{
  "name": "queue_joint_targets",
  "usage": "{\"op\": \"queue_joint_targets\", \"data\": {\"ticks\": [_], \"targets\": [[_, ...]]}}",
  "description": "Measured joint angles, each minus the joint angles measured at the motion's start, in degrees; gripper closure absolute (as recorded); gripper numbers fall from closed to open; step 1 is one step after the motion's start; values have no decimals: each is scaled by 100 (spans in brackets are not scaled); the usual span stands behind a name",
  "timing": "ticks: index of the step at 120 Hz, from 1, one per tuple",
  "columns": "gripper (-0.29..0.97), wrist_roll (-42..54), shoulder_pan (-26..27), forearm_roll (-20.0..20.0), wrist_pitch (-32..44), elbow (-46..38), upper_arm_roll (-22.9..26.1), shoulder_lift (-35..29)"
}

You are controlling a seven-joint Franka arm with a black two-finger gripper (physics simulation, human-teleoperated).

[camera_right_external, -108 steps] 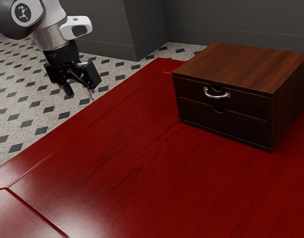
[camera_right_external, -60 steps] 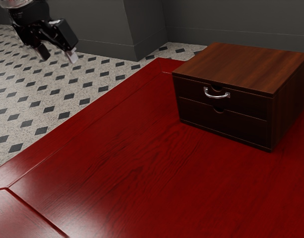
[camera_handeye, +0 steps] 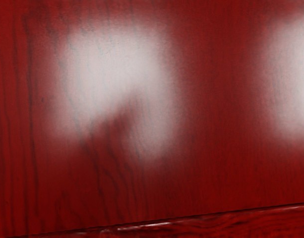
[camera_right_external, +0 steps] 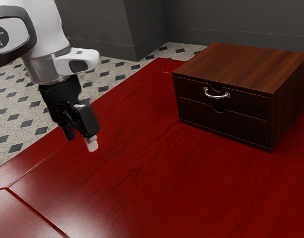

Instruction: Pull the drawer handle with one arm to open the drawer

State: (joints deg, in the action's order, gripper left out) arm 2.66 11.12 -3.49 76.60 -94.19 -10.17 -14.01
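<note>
A dark wooden cabinet (camera_right_external: 251, 67) with two drawers stands on the red table (camera_right_external: 156, 173) at the exterior view's right. Both drawer fronts sit flush with the cabinet. The upper drawer (camera_right_external: 241, 99) carries a curved silver handle (camera_right_external: 216, 93). My black gripper (camera_right_external: 81, 139) hangs just above the table near its edge at the exterior view's left, far from the handle. Its fingers point down, stand apart and hold nothing. Under my hand, the wrist view has glossy red table wood (camera_handeye: 142, 188) with pale glare.
A raised border (camera_right_external: 52, 144) runs along the table's edge close to my gripper. Beyond it lies tiled floor (camera_right_external: 23, 109), with a grey wall and pillar (camera_right_external: 137, 25) behind. Bare red wood stretches between my gripper and the cabinet.
My hand first rose to the exterior view's upper left over the floor. It has since come down and rightward and now hangs low over the table's edge. The cabinet has not moved.
</note>
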Motion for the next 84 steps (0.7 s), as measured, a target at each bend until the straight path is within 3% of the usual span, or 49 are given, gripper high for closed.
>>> {"op": "queue_joint_targets", "data": {"ticks": [10, 28, 42, 65, 84], "targets": [[0, -13, 64, 111, 72, -1366, 14, -988], [0, 479, 113, 371, 424, -1875, 6, -1368], [0, 1787, 36, 571, 1251, -1740, -26, -761], [0, 3884, 160, 665, 2061, -328, 17, 809], [0, 5223, 379, 660, 2365, 226, 35, 1309]]}}
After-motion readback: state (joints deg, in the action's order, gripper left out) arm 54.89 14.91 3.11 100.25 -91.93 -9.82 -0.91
